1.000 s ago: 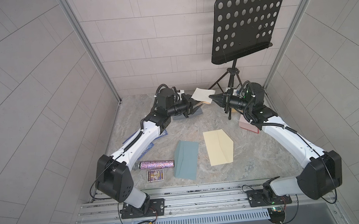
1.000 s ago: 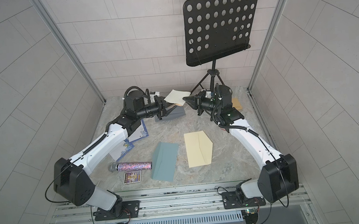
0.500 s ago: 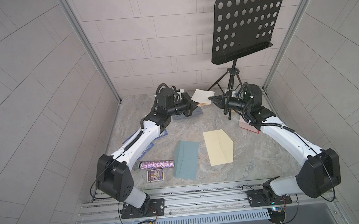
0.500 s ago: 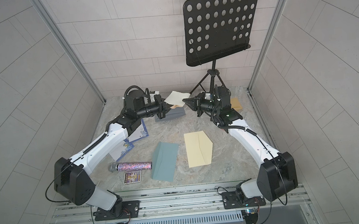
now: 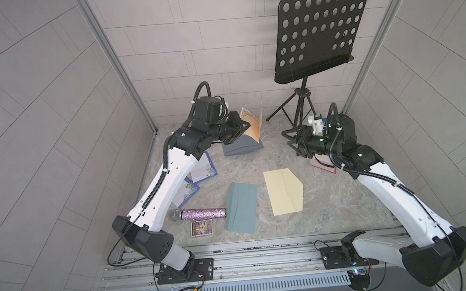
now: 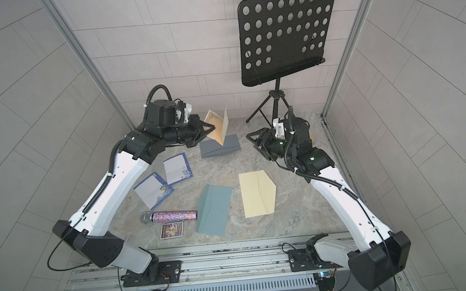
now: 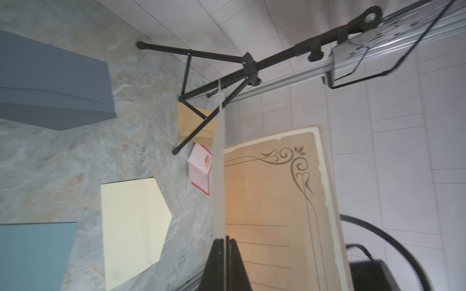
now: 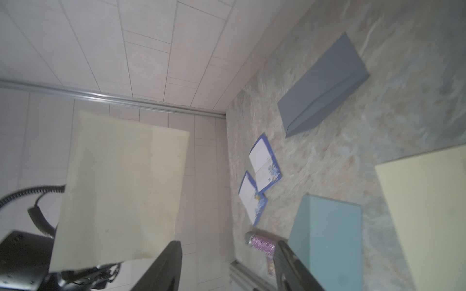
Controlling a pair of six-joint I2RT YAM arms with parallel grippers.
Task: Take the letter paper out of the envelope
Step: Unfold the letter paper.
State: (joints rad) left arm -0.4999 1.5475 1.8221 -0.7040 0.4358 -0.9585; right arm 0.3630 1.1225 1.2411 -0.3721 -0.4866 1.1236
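Observation:
The letter paper [image 5: 253, 121] is beige with a brown scroll border. It stands folded and upright over the back of the table, clear of the dark grey envelope [image 5: 242, 147] lying flat below it. My left gripper [image 5: 246, 126] is shut on the paper's edge; in the left wrist view its jaws [image 7: 224, 239] pinch the sheet [image 7: 277, 201]. My right gripper [image 5: 286, 137] hangs open and empty to the right of the paper. In the right wrist view its fingers [image 8: 228, 243] stand wide apart, with the paper [image 8: 121, 189] off to one side.
A black music stand [image 5: 319, 31] fills the back right corner. A yellow envelope [image 5: 283, 187], a teal envelope [image 5: 242, 208], a glitter microphone [image 5: 200, 213] and a small card [image 5: 202, 228] lie in front. Blue-bordered sheets [image 5: 202, 168] lie under the left arm, a pink envelope [image 5: 323, 164] under the right.
My left gripper closed on the paper. The right gripper let go, opened and drew back to the right. The paper swung from lying flat between the grippers to standing upright.

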